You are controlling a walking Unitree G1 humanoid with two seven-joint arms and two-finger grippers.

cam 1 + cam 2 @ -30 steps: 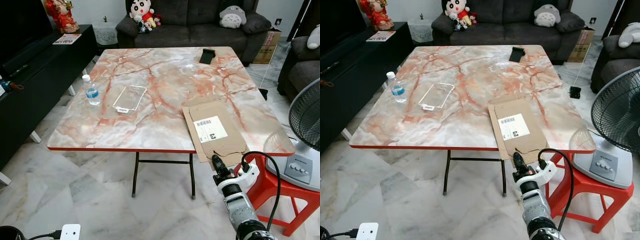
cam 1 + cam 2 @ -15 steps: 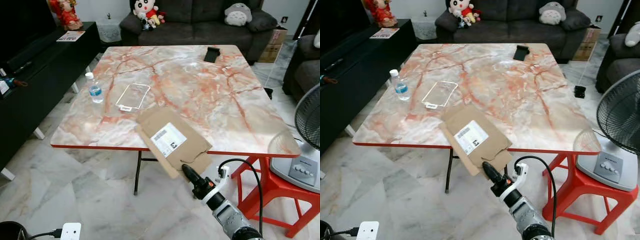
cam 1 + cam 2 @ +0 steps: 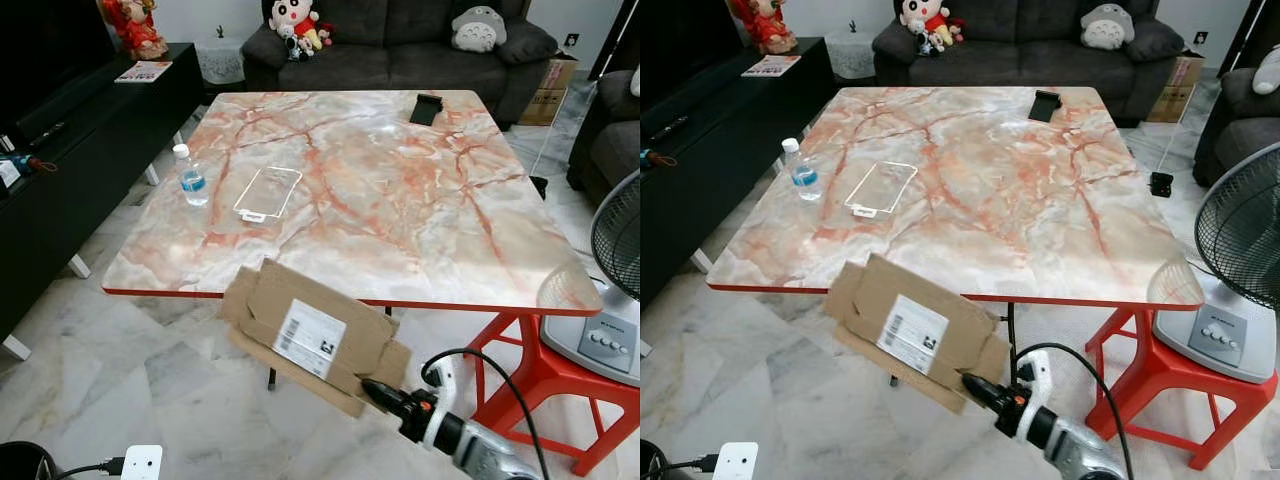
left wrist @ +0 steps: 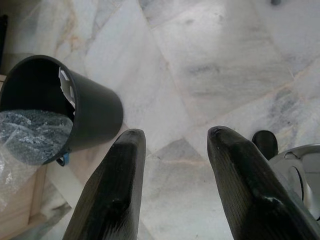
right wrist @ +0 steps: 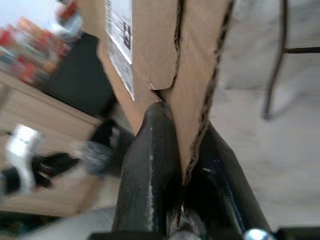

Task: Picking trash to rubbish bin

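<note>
My right gripper (image 3: 376, 391) is shut on the corner of a flattened brown cardboard box (image 3: 305, 330) with a white label, held in the air below the table's front edge. In the right wrist view the cardboard (image 5: 165, 45) stands pinched between the two black fingers (image 5: 150, 165). The black rubbish bin (image 4: 55, 115) stands on the marble floor in the left wrist view, with clear plastic inside, and its rim (image 3: 18, 462) peeks in at the lower left of the left eye view. My left gripper (image 4: 172, 142) hangs open above the floor beside the bin.
The marble-pattern table (image 3: 400, 200) holds a small water bottle (image 3: 187, 177), a clear plastic tray (image 3: 267, 192) and a black object (image 3: 426, 107). A fan (image 3: 615, 250) on a red stool (image 3: 540, 370) stands at the right. A white socket block (image 3: 140, 462) lies on the floor.
My right gripper has swung the cardboard off the table, leftward and down, so it now hangs in front of the table's edge. The left arm has not moved.
</note>
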